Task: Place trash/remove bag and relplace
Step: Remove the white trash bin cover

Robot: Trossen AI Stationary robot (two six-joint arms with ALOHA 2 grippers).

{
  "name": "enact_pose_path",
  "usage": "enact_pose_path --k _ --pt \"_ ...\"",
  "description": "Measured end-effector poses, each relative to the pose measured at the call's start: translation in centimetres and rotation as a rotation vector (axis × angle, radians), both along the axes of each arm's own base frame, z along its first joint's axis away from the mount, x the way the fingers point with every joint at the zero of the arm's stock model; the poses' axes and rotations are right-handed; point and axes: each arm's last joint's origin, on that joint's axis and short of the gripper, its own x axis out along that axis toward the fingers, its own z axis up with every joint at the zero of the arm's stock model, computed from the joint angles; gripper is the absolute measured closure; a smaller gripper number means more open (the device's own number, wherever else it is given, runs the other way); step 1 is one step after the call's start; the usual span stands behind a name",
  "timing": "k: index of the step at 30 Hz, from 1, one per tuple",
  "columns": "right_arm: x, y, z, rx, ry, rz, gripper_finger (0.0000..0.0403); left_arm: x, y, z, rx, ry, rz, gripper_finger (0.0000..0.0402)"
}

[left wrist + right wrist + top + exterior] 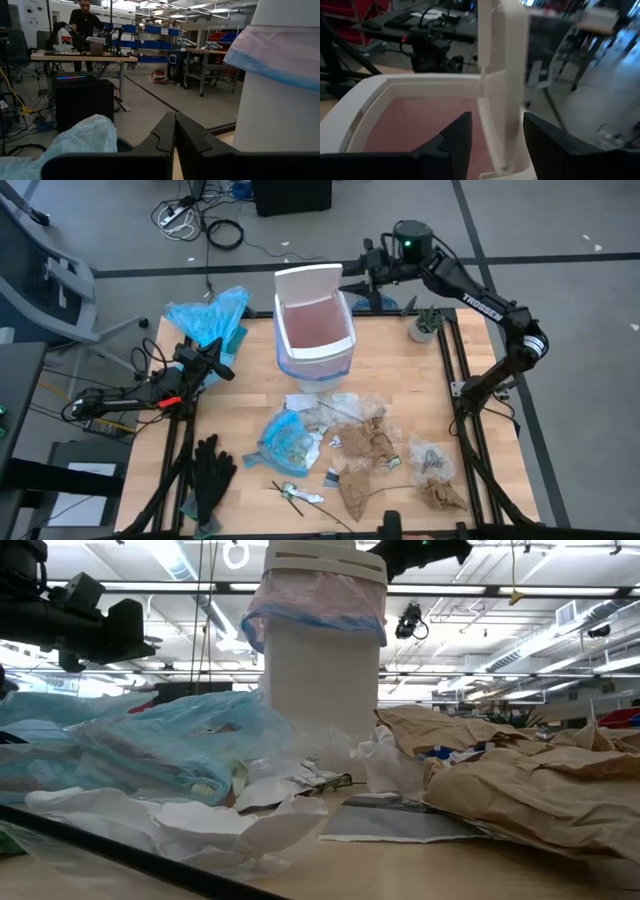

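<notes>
Along the lower edge of the high view, the trash (372, 448) lies scattered on the worktop (470, 470): brown paper, clear film and wrappers, all outside the bin. Mid-left in the frame, the left pincer (213, 360) rests closed and empty beside a light-blue bag (207, 317). Upper centre stands the white bin (315, 330), the pink bag (312, 320) lining it. At its far rim, the right pincer (492, 132) stands open astride the raised lid (500, 75).

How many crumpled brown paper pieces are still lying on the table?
About 3: a large crumpled brown paper piece mid-table, another nearer the front edge, one front-right. Overlaps may hide more.
</notes>
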Motion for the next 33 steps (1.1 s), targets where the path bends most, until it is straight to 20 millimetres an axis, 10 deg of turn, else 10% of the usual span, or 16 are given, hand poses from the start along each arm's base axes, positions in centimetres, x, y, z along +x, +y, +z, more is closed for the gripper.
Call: enact_pose_path --k 7,14,33 --pt "2.4 -0.4 -1.3 -0.027 -0.022 -0.012 0.0254 0.0 0.0 0.0 0.000 0.000 0.000 0.0381" --pt "2.9 -0.7 -1.3 -0.048 -0.052 -0.021 0.0389 0.0 0.0 0.0 0.000 0.000 0.000 0.0381" --pt "1.2 -0.4 5.0 -0.037 -0.289 -0.163 0.0399 0.0 0.0 0.0 0.000 0.000 0.000 0.0381"
